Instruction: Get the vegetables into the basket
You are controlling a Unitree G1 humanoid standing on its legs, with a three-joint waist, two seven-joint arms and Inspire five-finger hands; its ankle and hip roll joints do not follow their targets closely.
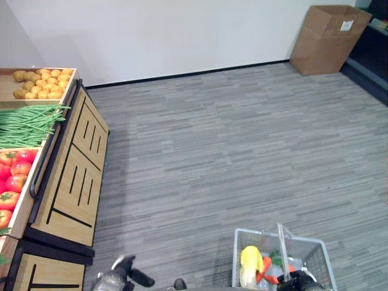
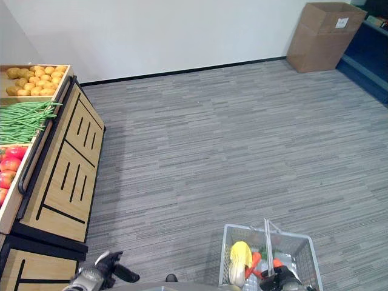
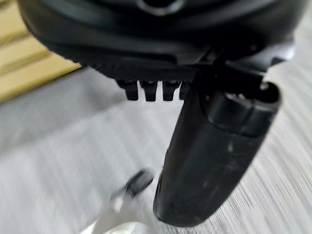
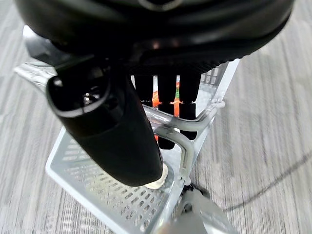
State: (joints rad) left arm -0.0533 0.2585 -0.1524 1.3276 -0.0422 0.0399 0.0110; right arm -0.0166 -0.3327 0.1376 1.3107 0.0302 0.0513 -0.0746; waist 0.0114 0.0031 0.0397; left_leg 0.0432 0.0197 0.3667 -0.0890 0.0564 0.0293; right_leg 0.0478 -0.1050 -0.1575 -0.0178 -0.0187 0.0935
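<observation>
Some of the job looks done already: the plastic basket (image 1: 306, 254), at the lower right of the frame, holds a pale yellow-green vegetable (image 1: 249, 262) and something orange (image 1: 265, 268) beside it, perhaps a carrot. The pale one lies with its long axis running from the frame's bottom edge upward, its yellower end toward the top. The right hand (image 4: 161, 109) has its fingers curled round the basket's handle (image 4: 178, 134) — it is carrying the basket. The left hand (image 1: 121, 274), low at the bottom left, holds nothing; its fingers hang relaxed. What may be left sits on the wooden produce stand (image 1: 73, 170) along the left edge — green beans (image 1: 27, 124), tomatoes (image 1: 15, 173) and potatoes (image 1: 42, 82) in its trays, well apart from the basket.
</observation>
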